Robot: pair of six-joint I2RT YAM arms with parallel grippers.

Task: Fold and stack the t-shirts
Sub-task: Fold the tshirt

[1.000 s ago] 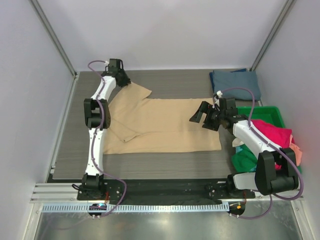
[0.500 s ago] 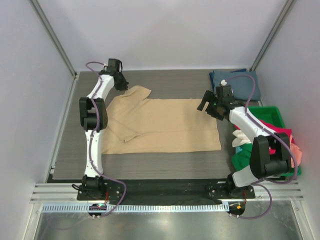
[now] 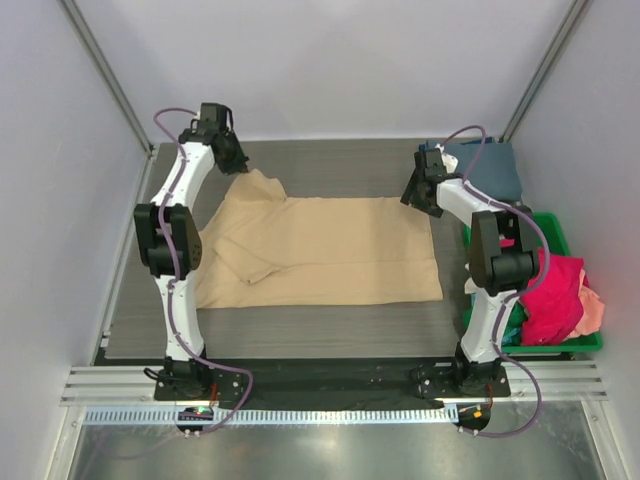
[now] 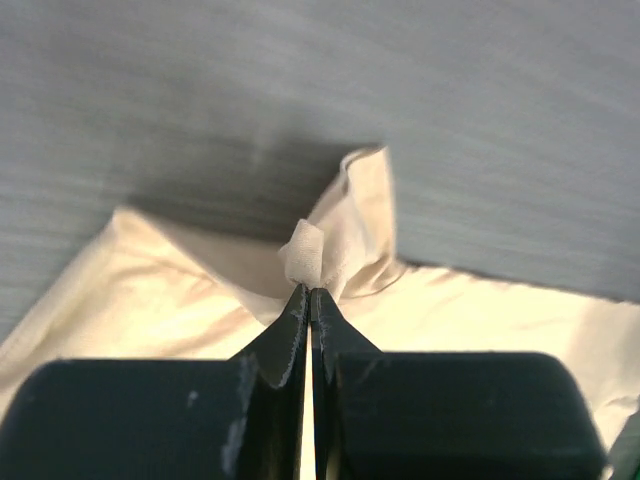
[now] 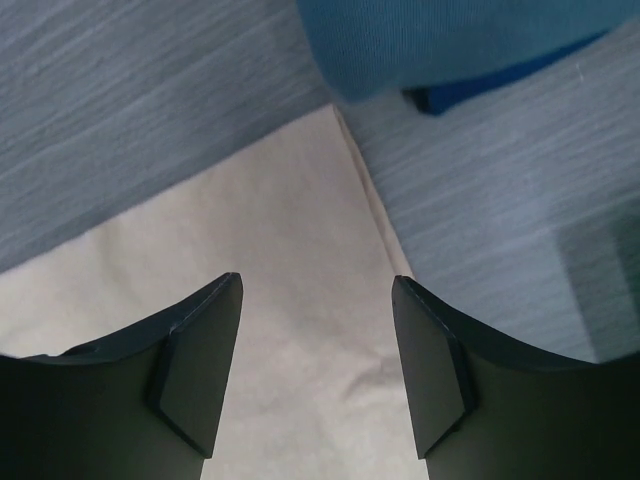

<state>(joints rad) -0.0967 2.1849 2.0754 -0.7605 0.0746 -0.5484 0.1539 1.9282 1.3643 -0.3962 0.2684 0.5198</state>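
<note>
- The tan t-shirt (image 3: 330,250) lay spread flat on the surface (image 3: 340,170), collar end to the left and hem to the right, with one sleeve already folded in over the body.
- The left hand (image 4: 308,292) was fully closed, pinching a small tuck of the tan cloth at the far left shoulder corner.
- The right hand (image 5: 315,290) stood with its jaws apart, straddling the far hem corner; it gripped nothing that I could see.
- The cloth looked light, limp and thin. It would likely sag and wrinkle between grips, so the two far corners seemed the sensible holds for a level fold.
- Count: one tan shirt spread out; two folded t-shirts stacked at the far right, blue-grey on brighter blue; a magenta t-shirt (image 3: 555,285) and a peach t-shirt (image 3: 593,312) heaped in the green bin (image 3: 570,346), others there uncountable.
</note>
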